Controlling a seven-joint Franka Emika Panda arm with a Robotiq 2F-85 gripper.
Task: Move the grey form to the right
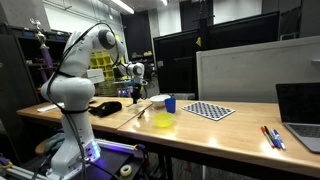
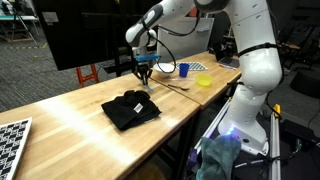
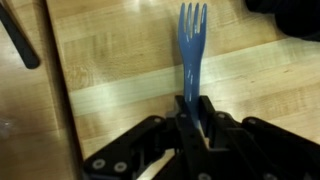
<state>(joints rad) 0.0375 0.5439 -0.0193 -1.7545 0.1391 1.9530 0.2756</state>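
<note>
A blue-grey plastic fork point(image 3: 190, 45) is held by its handle between my gripper's fingers point(image 3: 193, 108), tines pointing away over the wooden table point(image 3: 120, 60). The gripper is shut on the fork. In both exterior views the gripper point(image 2: 144, 72) point(image 1: 135, 92) points down just above the table, between a black cloth point(image 2: 130, 108) and a blue cup point(image 2: 183, 69). The fork is too small to make out clearly there.
A yellow bowl point(image 1: 163, 121), the blue cup point(image 1: 170, 103) and a white bowl point(image 1: 158, 100) stand near the gripper. A checkerboard point(image 1: 209, 110), markers point(image 1: 272, 137) and a laptop point(image 1: 300, 115) lie further along. A thin dark rod point(image 3: 20, 40) lies on the table.
</note>
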